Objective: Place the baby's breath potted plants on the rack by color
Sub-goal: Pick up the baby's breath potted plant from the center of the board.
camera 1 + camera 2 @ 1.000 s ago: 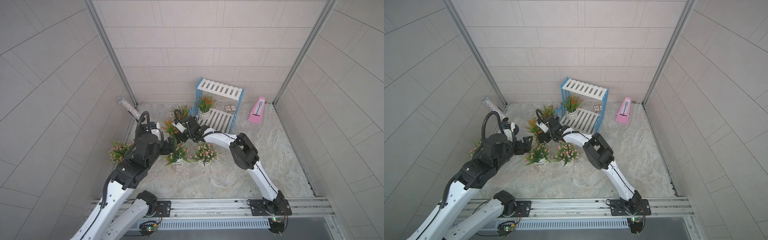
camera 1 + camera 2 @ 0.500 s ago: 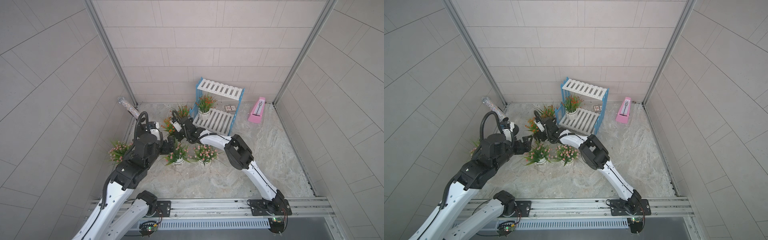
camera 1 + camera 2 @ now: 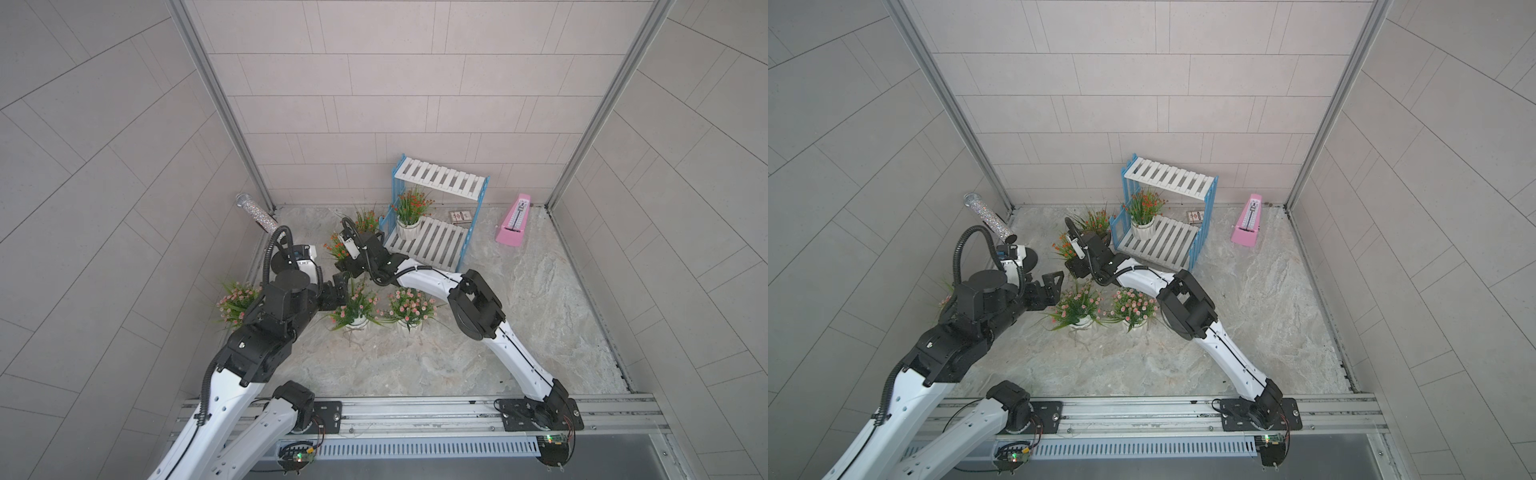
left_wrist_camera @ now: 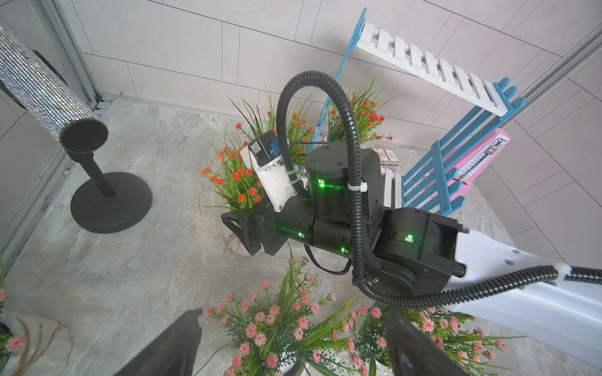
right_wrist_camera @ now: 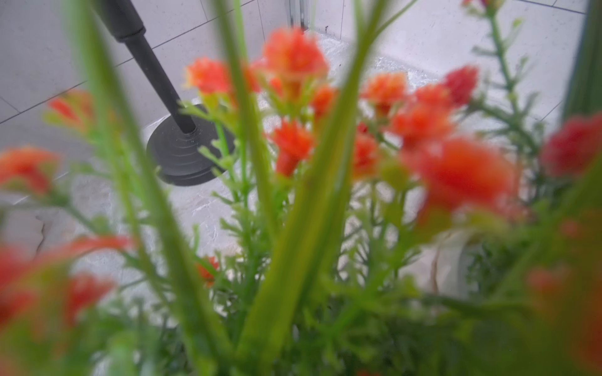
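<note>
The rack (image 3: 440, 183) stands at the back with one orange-flowered baby's breath potted plant (image 3: 409, 208) on its lower tier. A second orange plant (image 3: 365, 220) stands on the floor left of the rack. My right gripper (image 3: 344, 266) reaches low around the pot of a third orange plant (image 4: 234, 182), whose foliage fills the right wrist view and hides the fingers. Three pink plants stand on the floor (image 3: 353, 307), (image 3: 409, 307), (image 3: 235, 301). My left gripper (image 4: 293, 351) hangs open above the middle pink plant (image 4: 277, 328), touching nothing.
A pink metronome (image 3: 513, 224) stands right of the rack. A small card box (image 3: 460, 216) lies behind the lower tier. A glittery cylinder on a black stand (image 3: 255, 212) occupies the back left corner. Walls close in on three sides.
My right gripper has slid left and back, down to the pot of the orange plant on the floor. The left arm has shifted slightly left.
</note>
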Action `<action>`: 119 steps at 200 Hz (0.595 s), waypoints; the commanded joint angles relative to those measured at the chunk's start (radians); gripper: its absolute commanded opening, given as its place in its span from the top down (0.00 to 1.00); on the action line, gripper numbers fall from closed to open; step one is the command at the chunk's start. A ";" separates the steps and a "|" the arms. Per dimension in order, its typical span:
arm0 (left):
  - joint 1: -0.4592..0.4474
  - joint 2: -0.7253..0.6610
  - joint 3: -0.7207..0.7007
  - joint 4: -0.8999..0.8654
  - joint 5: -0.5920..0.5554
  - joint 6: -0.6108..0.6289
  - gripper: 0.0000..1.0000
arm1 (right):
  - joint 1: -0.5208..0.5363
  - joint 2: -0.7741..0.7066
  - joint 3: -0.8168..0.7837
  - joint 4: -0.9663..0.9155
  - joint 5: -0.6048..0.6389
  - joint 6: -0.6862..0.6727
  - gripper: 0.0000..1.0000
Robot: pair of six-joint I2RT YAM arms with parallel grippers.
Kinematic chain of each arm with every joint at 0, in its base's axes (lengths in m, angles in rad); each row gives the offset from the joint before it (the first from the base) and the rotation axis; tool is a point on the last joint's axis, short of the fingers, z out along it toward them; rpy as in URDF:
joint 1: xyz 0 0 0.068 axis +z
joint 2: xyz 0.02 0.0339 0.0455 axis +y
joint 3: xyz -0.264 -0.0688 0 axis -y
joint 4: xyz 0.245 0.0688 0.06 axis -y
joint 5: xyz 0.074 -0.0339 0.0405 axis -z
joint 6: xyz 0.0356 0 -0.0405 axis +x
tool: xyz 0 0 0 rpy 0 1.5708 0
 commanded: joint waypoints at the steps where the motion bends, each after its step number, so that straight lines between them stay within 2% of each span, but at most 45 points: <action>1: 0.006 -0.013 -0.011 0.012 -0.001 0.003 0.08 | 0.007 -0.093 -0.125 -0.007 -0.003 0.010 0.35; 65: 0.007 -0.010 -0.019 0.028 0.003 -0.003 0.08 | 0.007 -0.409 -0.481 0.104 -0.014 0.034 0.35; 119: 0.006 0.006 -0.040 0.056 0.013 -0.011 0.08 | -0.059 -0.628 -0.607 0.100 0.023 0.069 0.35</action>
